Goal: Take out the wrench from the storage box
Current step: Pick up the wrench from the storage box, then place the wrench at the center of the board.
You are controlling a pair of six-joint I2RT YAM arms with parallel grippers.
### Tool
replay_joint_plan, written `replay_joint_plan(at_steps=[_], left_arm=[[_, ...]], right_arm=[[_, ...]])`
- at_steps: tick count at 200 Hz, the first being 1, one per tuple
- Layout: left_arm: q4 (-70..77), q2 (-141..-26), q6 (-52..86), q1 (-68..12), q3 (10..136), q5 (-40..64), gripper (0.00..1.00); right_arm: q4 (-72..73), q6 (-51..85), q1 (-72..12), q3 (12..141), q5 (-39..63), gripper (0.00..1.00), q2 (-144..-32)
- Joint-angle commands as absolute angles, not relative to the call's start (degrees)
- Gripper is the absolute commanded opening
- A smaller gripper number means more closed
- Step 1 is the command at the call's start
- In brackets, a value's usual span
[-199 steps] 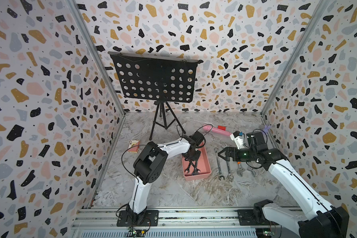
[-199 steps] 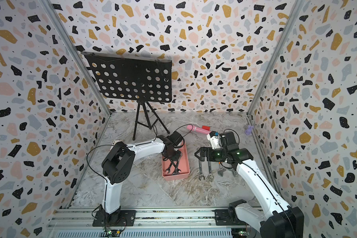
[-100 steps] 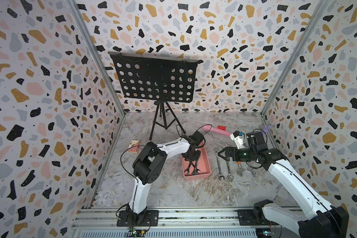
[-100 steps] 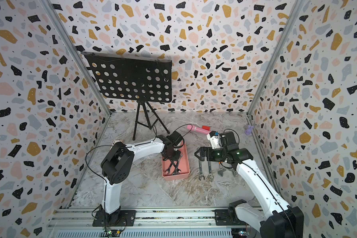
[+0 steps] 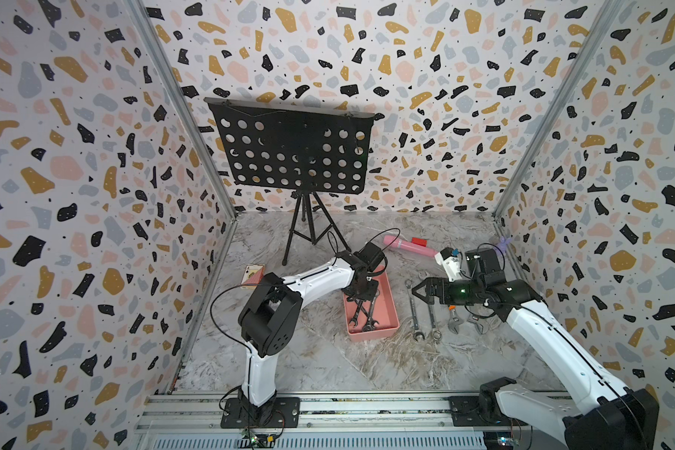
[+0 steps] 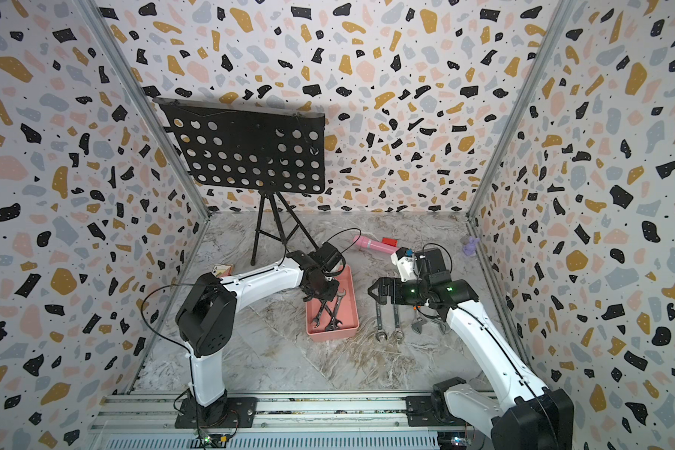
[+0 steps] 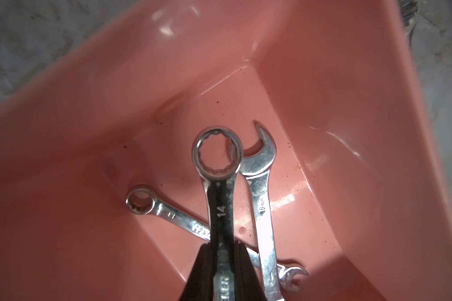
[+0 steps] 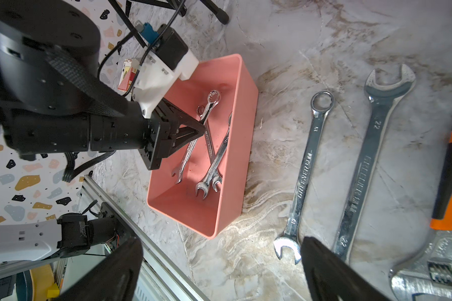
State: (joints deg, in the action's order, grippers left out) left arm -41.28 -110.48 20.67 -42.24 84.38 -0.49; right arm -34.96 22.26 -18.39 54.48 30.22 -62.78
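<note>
We grip the top wrench (image 7: 221, 208) by its shaft in the closed left pincer (image 7: 223, 249), toward the far end of the storage box (image 7: 337, 109), so it can lift clear of two other wrenches (image 7: 262, 208); the right pincer (image 8: 221, 241) waits wide open, empty.

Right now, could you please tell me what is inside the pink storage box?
Three combination wrenches: the left gripper is shut on the wrench marked 14, which crosses over a smaller wrench, with a third wrench alongside. The fingers cover part of their shafts.
</note>
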Motion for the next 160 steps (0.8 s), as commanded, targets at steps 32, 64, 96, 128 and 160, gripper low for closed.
replay_joint_plan(at_steps=[32, 64, 96, 128, 160], left_arm=[[-48.5, -102.4, 23.7, -43.7, 89.0, -1.8, 0.05], [-51.9, -98.7, 24.4, -44.0, 89.4, -3.0, 0.05], [-55.2, -92.8, 23.5, -43.2, 84.7, -8.3, 0.05], [-55.2, -87.1, 24.0, -39.3, 76.7, -9.6, 0.06], [-50.1, -84.9, 25.3, -35.6, 69.0, -8.8, 0.07]], right_arm=[[-34.8, 21.6, -18.6, 57.9, 30.7, 1.0, -63.2], [-34.5, 21.6, -18.7, 58.2, 31.5, 1.0, -63.7], [-34.6, 21.4, -18.6, 58.2, 31.9, 1.0, -63.7], [-34.1, 21.6, -18.7, 57.9, 32.2, 1.0, -63.5], [-33.9, 21.8, -18.7, 57.8, 32.7, 1.0, -63.5]])
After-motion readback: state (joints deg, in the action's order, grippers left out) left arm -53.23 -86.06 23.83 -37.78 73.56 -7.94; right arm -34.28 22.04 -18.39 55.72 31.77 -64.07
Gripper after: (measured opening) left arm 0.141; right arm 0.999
